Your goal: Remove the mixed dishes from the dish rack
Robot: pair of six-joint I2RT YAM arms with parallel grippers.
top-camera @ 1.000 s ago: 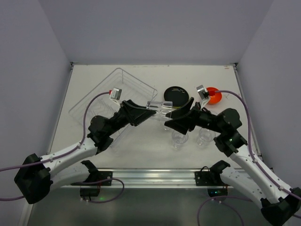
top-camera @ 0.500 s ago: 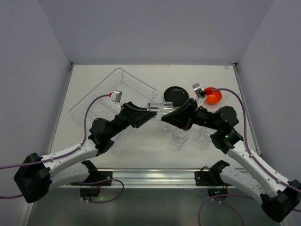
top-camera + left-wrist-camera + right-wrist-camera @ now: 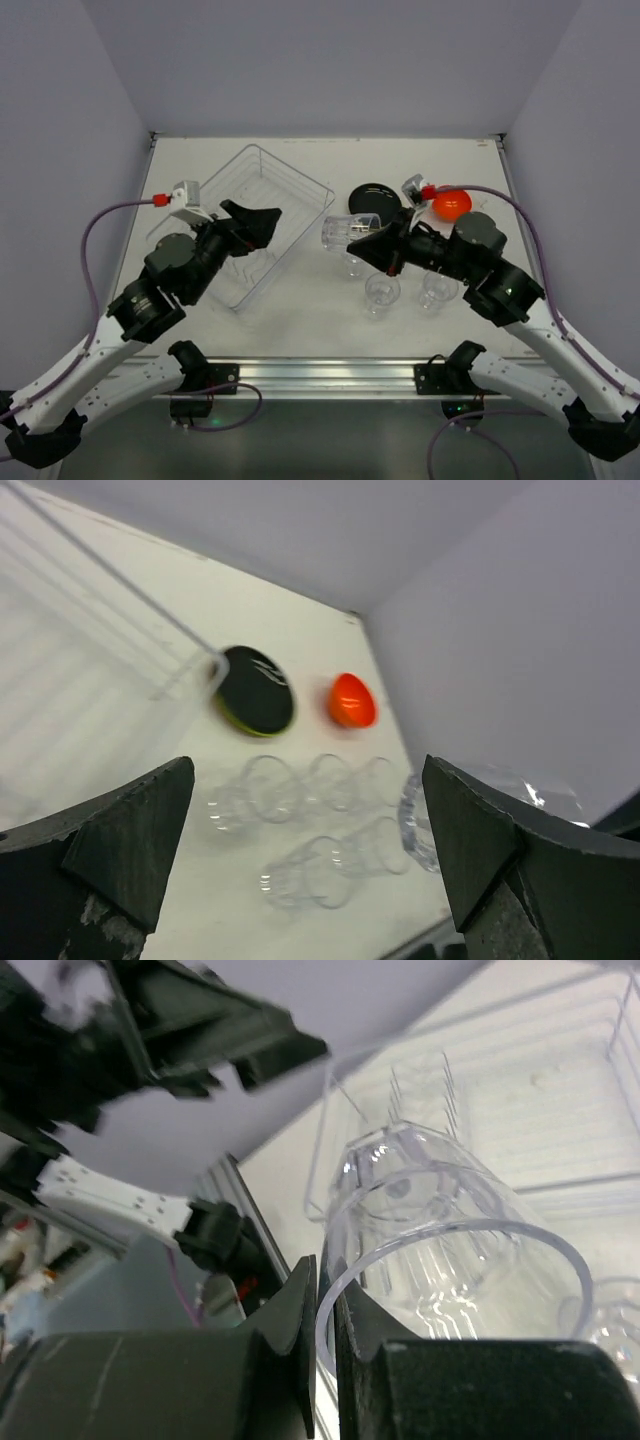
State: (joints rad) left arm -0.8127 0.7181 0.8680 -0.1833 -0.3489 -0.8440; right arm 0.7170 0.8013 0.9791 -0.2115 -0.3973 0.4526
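My right gripper point(image 3: 362, 240) is shut on the rim of a clear plastic cup point(image 3: 340, 231), which it holds on its side above the table, right of the dish rack point(image 3: 295, 168). In the right wrist view the fingertips point(image 3: 327, 1305) pinch the cup's wall point(image 3: 450, 1230). My left gripper point(image 3: 256, 222) hangs open and empty over the rack. Its wrist view looks between wide fingers point(image 3: 130, 850) at several clear cups point(image 3: 300, 875) on the table, a black plate point(image 3: 255, 688) on a lime-green rim point(image 3: 250, 730), and an orange-red bowl point(image 3: 352, 700).
Two upright cups point(image 3: 381, 291) point(image 3: 436, 290) stand just in front of the right gripper. The black plate point(image 3: 372, 197) and the bowl point(image 3: 450, 206) lie behind it. The rack's wires point(image 3: 560, 1090) fill the back of the right wrist view. Walls close the table's sides and back.
The left gripper has opened, let go of the cup and drawn back left over the rack. The right gripper has shut on the cup's rim and now holds it alone.
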